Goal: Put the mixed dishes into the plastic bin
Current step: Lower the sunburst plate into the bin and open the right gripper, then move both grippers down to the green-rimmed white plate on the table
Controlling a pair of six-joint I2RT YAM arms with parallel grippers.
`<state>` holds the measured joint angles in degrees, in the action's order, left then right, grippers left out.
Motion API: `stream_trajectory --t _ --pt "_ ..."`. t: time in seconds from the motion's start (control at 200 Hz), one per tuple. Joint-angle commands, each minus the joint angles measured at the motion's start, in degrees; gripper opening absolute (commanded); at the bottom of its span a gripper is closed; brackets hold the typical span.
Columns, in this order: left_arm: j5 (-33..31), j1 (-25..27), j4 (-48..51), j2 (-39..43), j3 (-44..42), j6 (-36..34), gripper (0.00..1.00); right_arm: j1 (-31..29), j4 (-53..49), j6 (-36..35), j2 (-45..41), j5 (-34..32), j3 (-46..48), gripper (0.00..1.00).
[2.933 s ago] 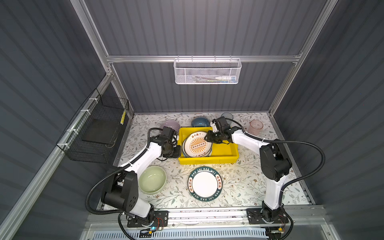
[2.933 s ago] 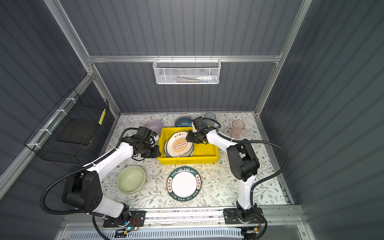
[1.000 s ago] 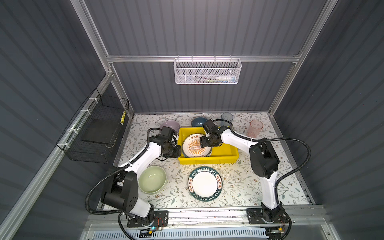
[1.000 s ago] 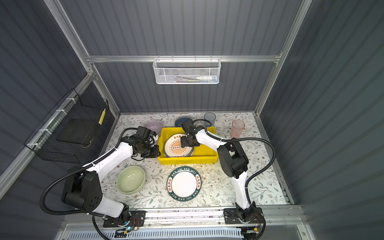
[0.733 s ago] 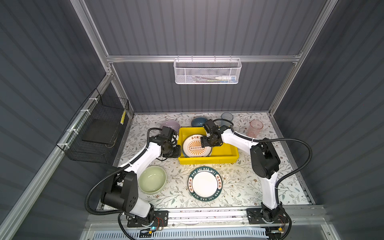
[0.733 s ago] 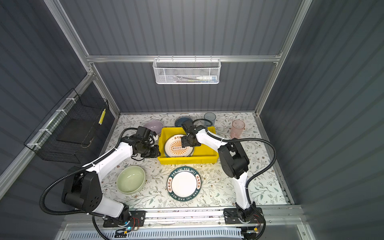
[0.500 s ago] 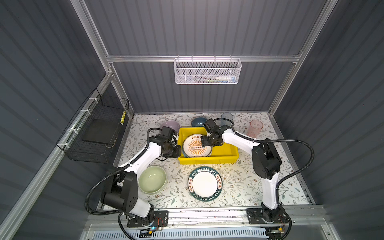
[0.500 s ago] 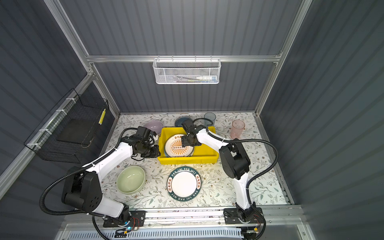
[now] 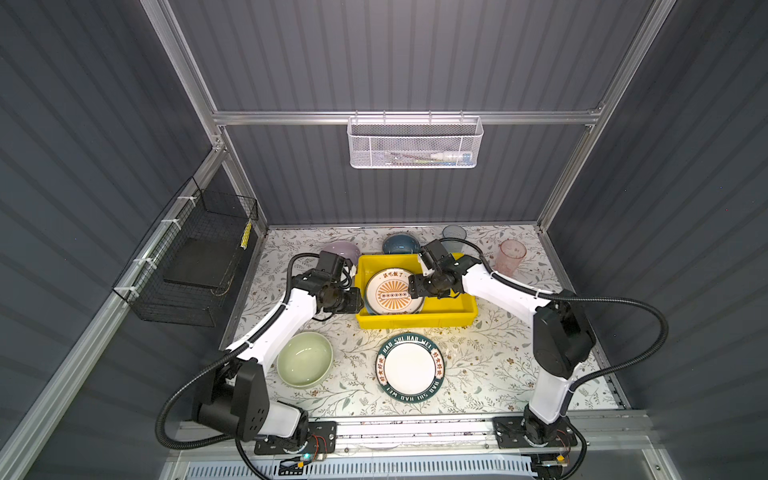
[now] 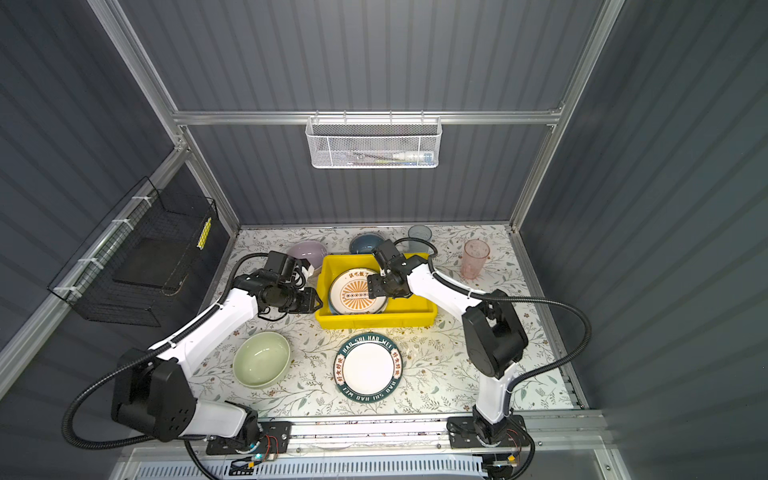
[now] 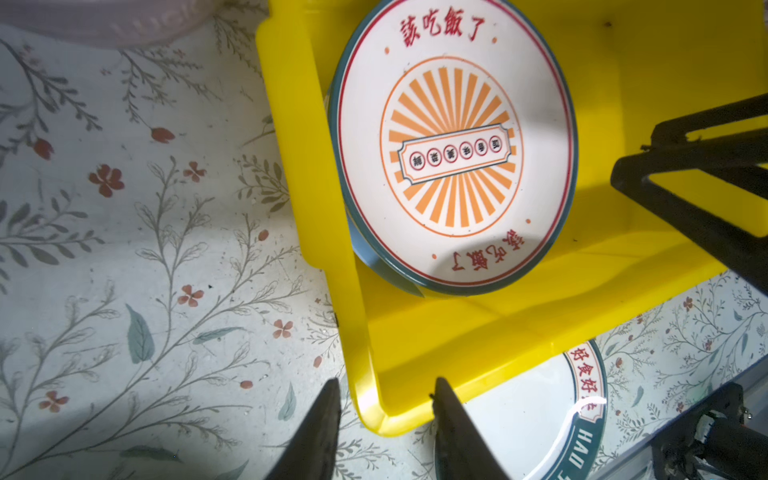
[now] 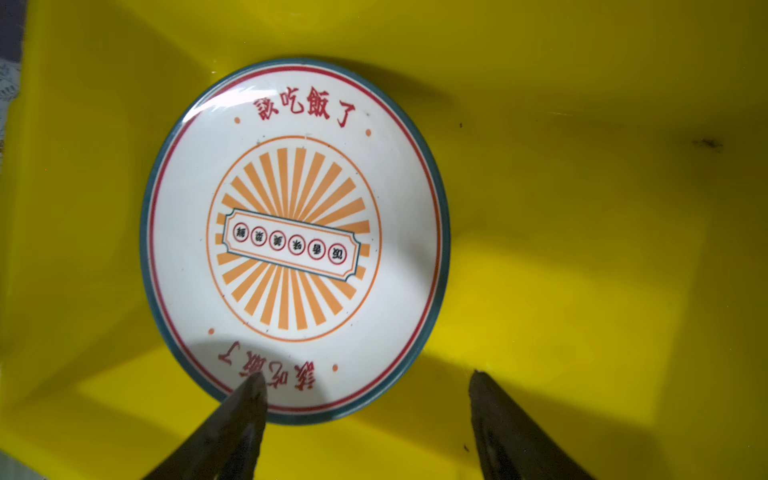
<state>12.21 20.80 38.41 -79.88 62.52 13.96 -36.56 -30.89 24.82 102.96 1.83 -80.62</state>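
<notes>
The left hand point(image 11: 386, 380) is straddling the left front corner of the yellow plastic bin point(image 9: 415, 320), its fingers standing partly apart on either side of the rim, not pinching it. The right hand point(image 12: 365, 374) is reaching down into the bin with fingers spread wide, gripping nothing. One of its fingertips is hanging over the edge of the orange sunburst plate point(image 12: 291, 241) lying inside, though I cannot tell if it is touching. The lettered-rim plate point(image 9: 410, 368) and pale green bowl point(image 9: 304, 359) are sitting on the floral surface point(image 9: 478, 365) in front of the bin. The lilac bowl point(image 9: 343, 251), blue bowl point(image 9: 401, 244), blue tumbler point(image 9: 454, 232) and pink tumbler point(image 9: 510, 257) are standing behind it.
</notes>
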Motion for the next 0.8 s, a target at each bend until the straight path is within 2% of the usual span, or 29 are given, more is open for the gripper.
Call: stream_trajectory --t 0.0,0.27,0.445,0.55,0.796 --pt "2.25 -0.24 2.94 3.54 1.12 -0.50 0.44 -0.52 2.55 0.06 -6.12 3.85 4.42 0.77" --pt "8.86 0.18 7.17 9.18 0.60 -1.30 0.45 -0.80 7.44 2.45 -23.54 7.21 19.49 0.76" --pt "7.06 4.03 8.80 13.21 -2.00 -0.96 0.49 -0.82 6.86 4.89 -33.93 6.90 29.15 0.76" --pt "2.64 7.85 10.00 14.26 -3.24 0.26 0.50 -0.81 8.31 7.21 -41.08 8.03 35.95 0.75" --pt "2.65 13.97 5.90 16.91 -11.60 7.07 0.43 -0.82 11.85 12.39 -51.65 11.29 47.72 0.71"
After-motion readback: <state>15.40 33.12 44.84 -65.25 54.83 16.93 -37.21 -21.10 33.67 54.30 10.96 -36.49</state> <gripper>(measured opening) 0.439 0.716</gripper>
